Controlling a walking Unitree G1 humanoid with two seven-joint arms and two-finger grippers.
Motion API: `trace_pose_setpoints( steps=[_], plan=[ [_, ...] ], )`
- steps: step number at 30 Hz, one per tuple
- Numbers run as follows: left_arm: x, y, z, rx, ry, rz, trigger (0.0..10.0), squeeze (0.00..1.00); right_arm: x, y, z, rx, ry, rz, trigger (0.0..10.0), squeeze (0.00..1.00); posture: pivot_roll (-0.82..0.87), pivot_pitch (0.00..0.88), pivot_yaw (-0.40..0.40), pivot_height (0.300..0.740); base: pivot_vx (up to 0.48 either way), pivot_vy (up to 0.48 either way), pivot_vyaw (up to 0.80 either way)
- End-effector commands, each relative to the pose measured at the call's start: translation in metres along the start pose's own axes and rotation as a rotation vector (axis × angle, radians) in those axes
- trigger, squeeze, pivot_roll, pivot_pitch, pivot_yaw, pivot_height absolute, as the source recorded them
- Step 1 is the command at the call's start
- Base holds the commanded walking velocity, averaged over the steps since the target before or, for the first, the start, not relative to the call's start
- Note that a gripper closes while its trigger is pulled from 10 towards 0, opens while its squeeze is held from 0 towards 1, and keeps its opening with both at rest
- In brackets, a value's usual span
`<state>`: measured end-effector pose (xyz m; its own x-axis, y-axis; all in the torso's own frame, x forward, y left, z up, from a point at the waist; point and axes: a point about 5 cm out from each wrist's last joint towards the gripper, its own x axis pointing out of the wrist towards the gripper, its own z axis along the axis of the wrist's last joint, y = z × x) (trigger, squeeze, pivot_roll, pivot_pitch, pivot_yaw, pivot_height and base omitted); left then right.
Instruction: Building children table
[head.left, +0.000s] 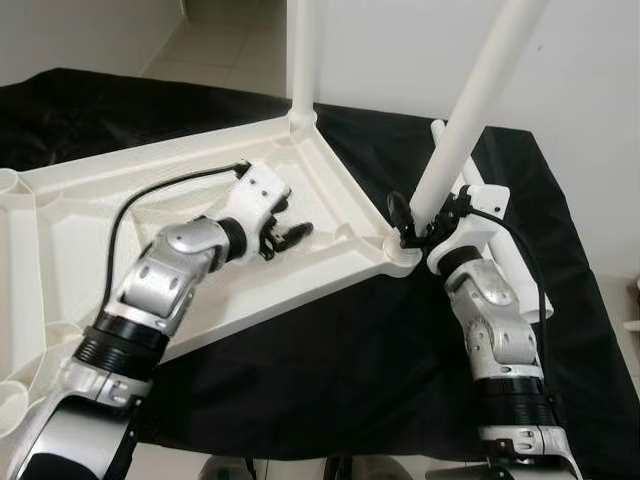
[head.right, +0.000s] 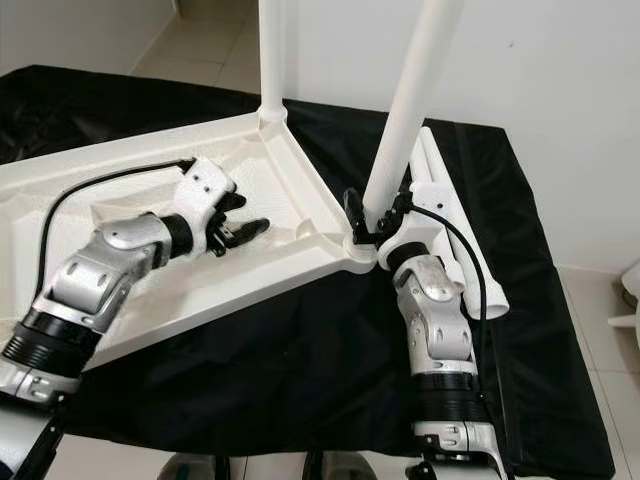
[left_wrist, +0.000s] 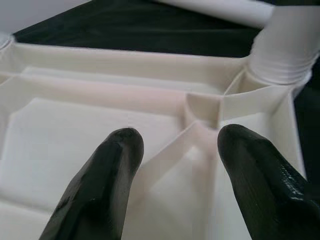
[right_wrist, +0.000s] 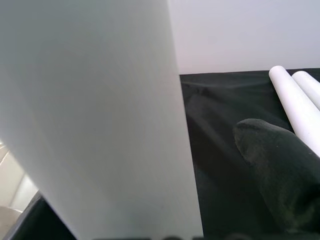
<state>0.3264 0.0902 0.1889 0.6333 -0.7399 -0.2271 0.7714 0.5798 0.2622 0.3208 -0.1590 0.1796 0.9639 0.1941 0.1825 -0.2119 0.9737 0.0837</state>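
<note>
The white plastic tabletop (head.left: 90, 215) lies upside down on a black cloth. One white leg (head.left: 302, 60) stands upright in its far corner. A second leg (head.left: 475, 110) leans to the right out of the near right corner socket (head.left: 400, 255). My right gripper (head.left: 428, 208) straddles this leg's base; the right wrist view shows the leg (right_wrist: 95, 115) close up and a gap between it and one finger (right_wrist: 275, 170), so the gripper is open. My left gripper (head.left: 285, 232) hovers open just over the ribbed underside (left_wrist: 165, 105), with nothing between its fingers (left_wrist: 100, 185).
Two spare white legs (head.right: 470, 250) lie on the black cloth (head.left: 330, 360) to the right of my right arm, also seen as spare legs (right_wrist: 300, 100) in the right wrist view. A white wall rises behind the table. Tiled floor (head.left: 220, 40) shows at the far left.
</note>
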Motion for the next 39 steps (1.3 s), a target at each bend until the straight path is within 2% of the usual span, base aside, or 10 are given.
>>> trace_pose_setpoints(
  steps=[1,6,14,18,21,22,26,36,37,39],
  plan=[
    [0.003,-0.017,0.003,0.027,-0.025,-0.14,10.0,0.0,0.0,-0.004,-0.002,0.0,0.002,-0.012,10.0,0.0,0.04,0.1,-0.033,0.74,0.0,0.0,0.0],
    [0.006,-0.039,0.016,0.073,-0.094,-0.284,10.0,0.0,0.0,-0.004,-0.002,-0.002,-0.001,-0.015,10.0,0.0,0.04,0.101,-0.03,0.74,0.0,0.0,0.0],
    [0.006,-0.053,0.034,0.123,-0.175,-0.347,10.0,0.0,0.0,-0.005,-0.002,-0.008,-0.001,-0.016,10.0,0.0,0.04,0.102,-0.029,0.74,0.0,0.0,0.0],
    [0.01,-0.065,0.033,0.119,-0.165,-0.376,10.0,0.0,0.0,-0.006,-0.003,-0.009,-0.002,-0.013,10.0,0.0,0.04,0.103,-0.03,0.74,0.0,0.0,0.0],
    [0.018,-0.07,0.026,0.096,-0.128,-0.368,10.0,0.0,0.0,-0.005,-0.003,-0.009,-0.002,-0.009,10.0,0.0,0.04,0.101,-0.029,0.74,0.0,0.0,0.0],
    [0.025,-0.072,0.018,0.079,-0.083,-0.344,10.0,0.0,0.0,-0.004,-0.003,-0.008,-0.002,-0.004,10.0,0.0,0.04,0.101,-0.029,0.74,0.0,0.0,0.0],
    [0.034,-0.074,0.008,0.053,-0.039,-0.313,10.0,0.0,-0.003,-0.003,-0.004,-0.005,0.003,0.012,10.0,0.0,0.03,0.102,-0.025,0.74,0.0,0.0,0.0],
    [0.041,-0.073,-0.001,0.029,0.006,-0.275,10.0,0.0,-0.017,0.0,-0.014,0.004,0.064,0.106,10.0,0.0,0.02,0.108,-0.019,0.74,0.0,0.0,0.0],
    [0.042,-0.072,-0.002,0.029,0.009,-0.268,10.0,0.0,-0.019,-0.001,-0.015,0.003,0.069,0.11,10.0,1.0,0.01,0.11,-0.018,0.74,0.0,0.0,0.0],
    [0.042,-0.071,-0.002,0.029,0.01,-0.265,10.0,0.0,-0.021,-0.002,-0.016,0.006,0.071,0.11,10.0,1.0,0.01,0.111,-0.017,0.74,0.0,0.0,0.0]
  ],
)
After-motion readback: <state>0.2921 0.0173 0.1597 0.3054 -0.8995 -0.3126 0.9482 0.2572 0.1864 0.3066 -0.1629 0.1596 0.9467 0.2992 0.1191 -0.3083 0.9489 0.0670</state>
